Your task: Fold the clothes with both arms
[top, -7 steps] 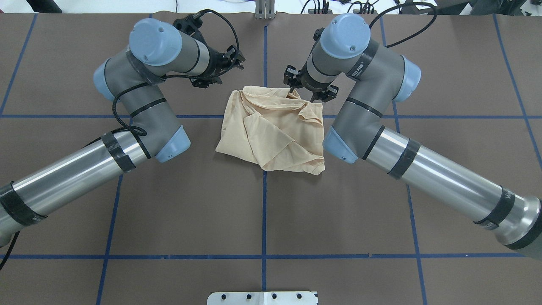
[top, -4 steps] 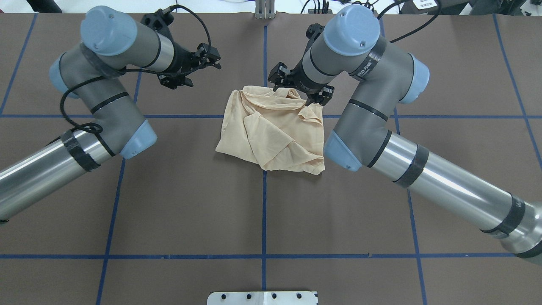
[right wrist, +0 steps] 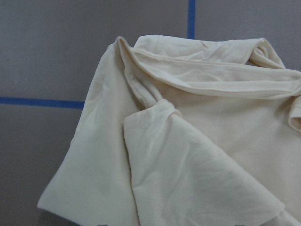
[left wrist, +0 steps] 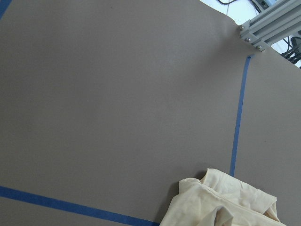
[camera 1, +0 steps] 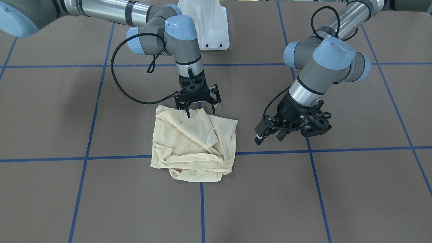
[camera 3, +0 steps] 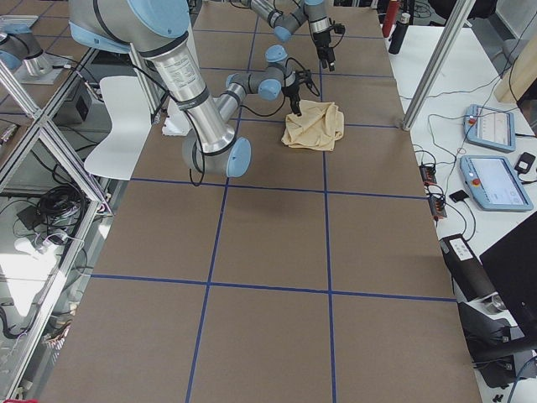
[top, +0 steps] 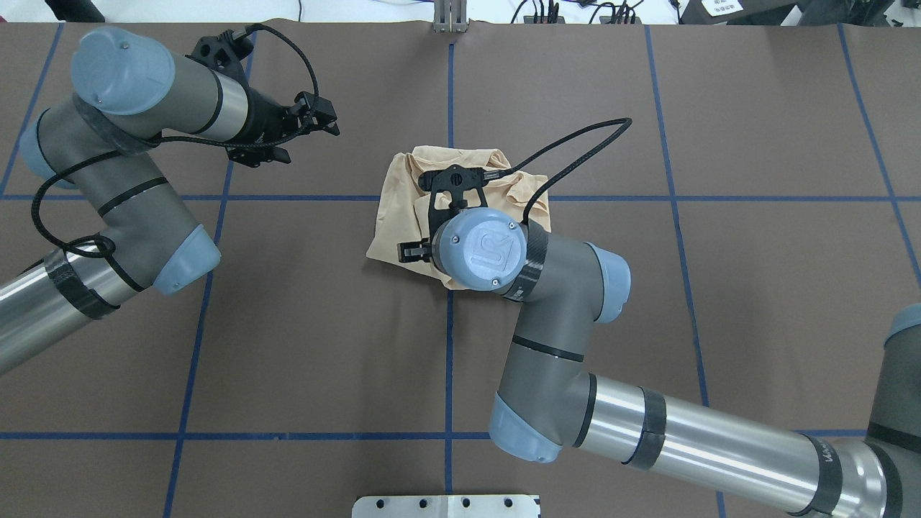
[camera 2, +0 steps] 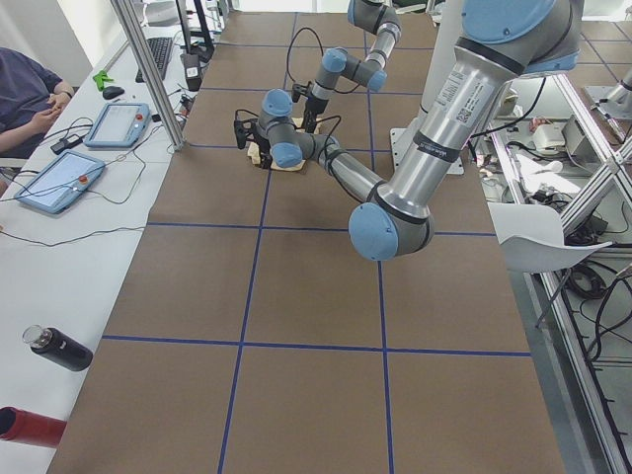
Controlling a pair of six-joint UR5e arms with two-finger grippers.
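midway along the table point(camera 1: 337, 202), nearer its far edge, the right gripper point(camera 1: 200, 113) hangs fingers apart over the crumpled t-shirt point(camera 1: 189, 148), the left gripper point(camera 1: 269, 136) likewise spread, well aside.

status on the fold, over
Right gripper open, low over shirt edge, robot side. Left gripper open, clear of it. Shirt loosely bunched, not flat. Nothing in the way.

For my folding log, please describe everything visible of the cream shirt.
The shirt is thin, cream fabric, crumpled into a loose bundle with overlapping flaps and rolled edges; no print shows. It lies on the brown table over a crossing of blue tape lines. The right gripper hangs open above its robot-side edge, both of its fingers still above the cloth.
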